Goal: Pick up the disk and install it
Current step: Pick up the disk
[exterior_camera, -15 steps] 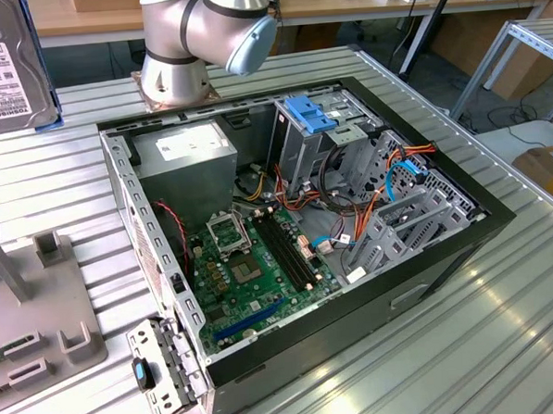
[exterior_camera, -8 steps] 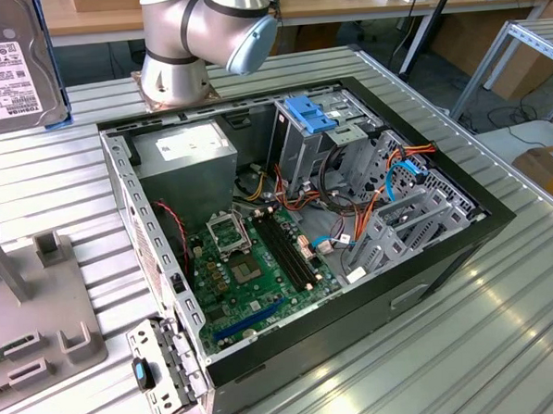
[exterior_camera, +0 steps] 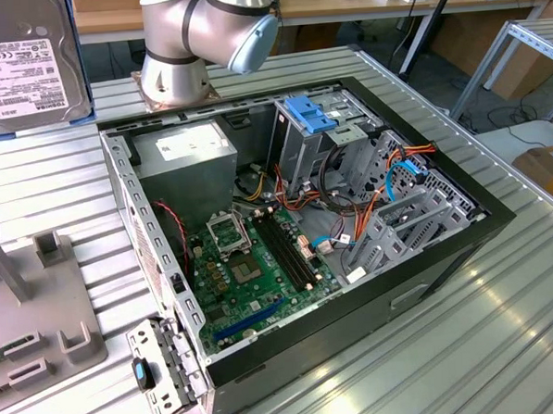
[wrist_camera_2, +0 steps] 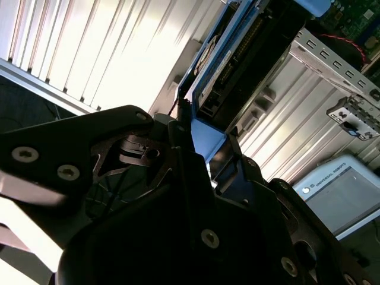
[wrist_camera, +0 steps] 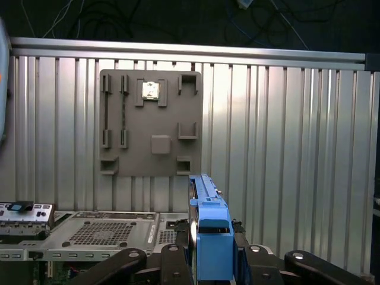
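Ribbed metal table (wrist_camera: pixel 285 148) beneath us: we see the claw (wrist_camera: pixel 212 270) clamped on the disk (wrist_camera: pixel 205 208) (blue-railed, held edgewise), the open computer case (exterior_camera: pixel 429 282) near it.

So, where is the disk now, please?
The disk is at the exterior view's upper left, outside the computer case, gripped by the tool in both wrist views.

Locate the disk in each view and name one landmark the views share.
Exterior view: the disk stands label-forward at the top of the exterior view's left.
Second wrist view: the disk is edge-on, its blue rail clamped in the gripper.
First wrist view: the disk is edge-on, blue rail toward the camera, in the gripper.
Shared landmark: the open computer case.
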Controlling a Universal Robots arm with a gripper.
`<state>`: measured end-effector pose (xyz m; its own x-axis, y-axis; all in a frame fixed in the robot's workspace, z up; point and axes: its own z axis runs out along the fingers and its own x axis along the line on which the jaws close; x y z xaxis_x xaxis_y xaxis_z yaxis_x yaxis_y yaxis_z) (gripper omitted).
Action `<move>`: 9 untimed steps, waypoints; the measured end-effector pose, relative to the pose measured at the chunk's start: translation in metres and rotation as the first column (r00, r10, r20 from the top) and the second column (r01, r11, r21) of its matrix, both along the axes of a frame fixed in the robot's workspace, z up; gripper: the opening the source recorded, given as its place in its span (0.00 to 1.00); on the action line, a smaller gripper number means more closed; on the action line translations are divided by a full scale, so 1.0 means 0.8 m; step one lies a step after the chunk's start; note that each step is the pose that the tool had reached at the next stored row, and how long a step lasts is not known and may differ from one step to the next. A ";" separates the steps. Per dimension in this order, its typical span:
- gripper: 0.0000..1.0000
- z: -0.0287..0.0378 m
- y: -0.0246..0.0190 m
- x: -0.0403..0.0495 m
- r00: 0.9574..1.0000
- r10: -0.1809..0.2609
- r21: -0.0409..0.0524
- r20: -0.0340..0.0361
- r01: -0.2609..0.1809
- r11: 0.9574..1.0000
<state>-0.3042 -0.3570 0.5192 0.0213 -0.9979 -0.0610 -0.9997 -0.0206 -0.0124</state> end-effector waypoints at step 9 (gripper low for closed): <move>0.36 0.0001 0.0000 0.036 1.000 0.000 0.000 0.000 0.000 1.000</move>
<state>-0.2755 -0.3570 0.5193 0.0213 -0.9979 -0.0609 -0.9997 -0.0205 -0.0123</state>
